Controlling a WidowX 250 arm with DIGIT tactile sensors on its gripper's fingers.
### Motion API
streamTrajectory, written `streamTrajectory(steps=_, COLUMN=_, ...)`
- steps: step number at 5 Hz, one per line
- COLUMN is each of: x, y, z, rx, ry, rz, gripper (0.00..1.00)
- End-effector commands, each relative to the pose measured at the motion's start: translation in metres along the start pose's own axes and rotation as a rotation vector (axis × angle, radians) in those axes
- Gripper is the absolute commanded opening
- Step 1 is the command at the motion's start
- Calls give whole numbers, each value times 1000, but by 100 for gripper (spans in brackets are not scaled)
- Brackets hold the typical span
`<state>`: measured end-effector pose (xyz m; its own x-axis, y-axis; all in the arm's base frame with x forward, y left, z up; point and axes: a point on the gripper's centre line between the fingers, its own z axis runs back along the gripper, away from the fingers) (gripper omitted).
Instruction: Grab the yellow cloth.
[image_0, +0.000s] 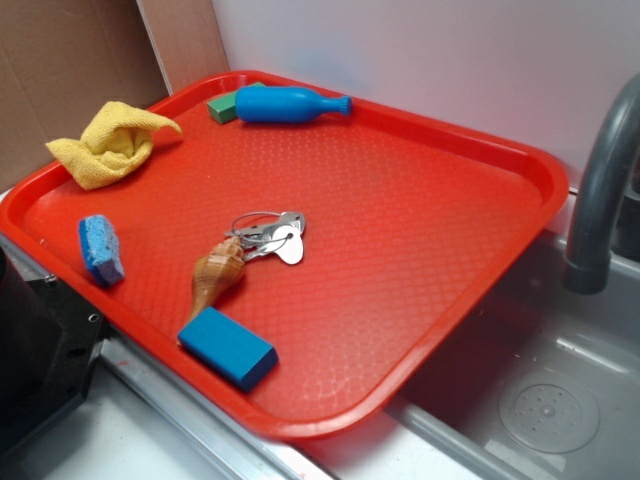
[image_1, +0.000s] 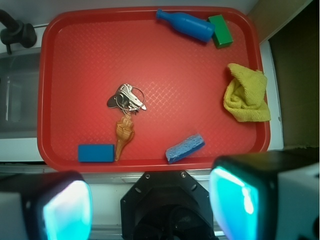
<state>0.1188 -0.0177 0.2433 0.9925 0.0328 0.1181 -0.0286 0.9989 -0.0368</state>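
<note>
The yellow cloth (image_0: 108, 145) lies crumpled at the far left corner of the red tray (image_0: 400, 200). In the wrist view the yellow cloth (image_1: 246, 95) sits at the tray's (image_1: 85, 65) right edge, partly over the rim. My gripper (image_1: 150, 205) hangs high above the tray's near side, well away from the cloth. Its two cyan-padded fingers (image_1: 65, 210) stand wide apart with nothing between them. The exterior view does not show the gripper.
On the tray lie a blue bottle (image_1: 186, 25), green block (image_1: 220, 31), blue sponge (image_1: 185, 148), keys (image_1: 126, 98), shell (image_1: 124, 134) and blue block (image_1: 96, 153). A faucet (image_0: 600, 190) and sink (image_0: 540, 400) flank the tray. The black robot base (image_1: 167, 205) sits below the gripper.
</note>
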Motion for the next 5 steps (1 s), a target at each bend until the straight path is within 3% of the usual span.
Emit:
streamTrajectory(steps=1, x=0, y=0, z=0, rx=0, ry=0, rz=0, gripper=100)
streamTrajectory(steps=2, x=38, y=51, z=-53, rx=112, ry=30, rz=238, gripper=100)
streamTrajectory(steps=3, x=60, y=95, z=-79, rx=130, ry=-12, rz=488, gripper=100)
streamTrajectory(steps=4, x=67, y=120, z=-93, rx=138, ry=-155, rz=737, gripper=100)
streamTrajectory(steps=5, x=57, y=136, z=-112, rx=171, ry=-241, rz=983, gripper=100)
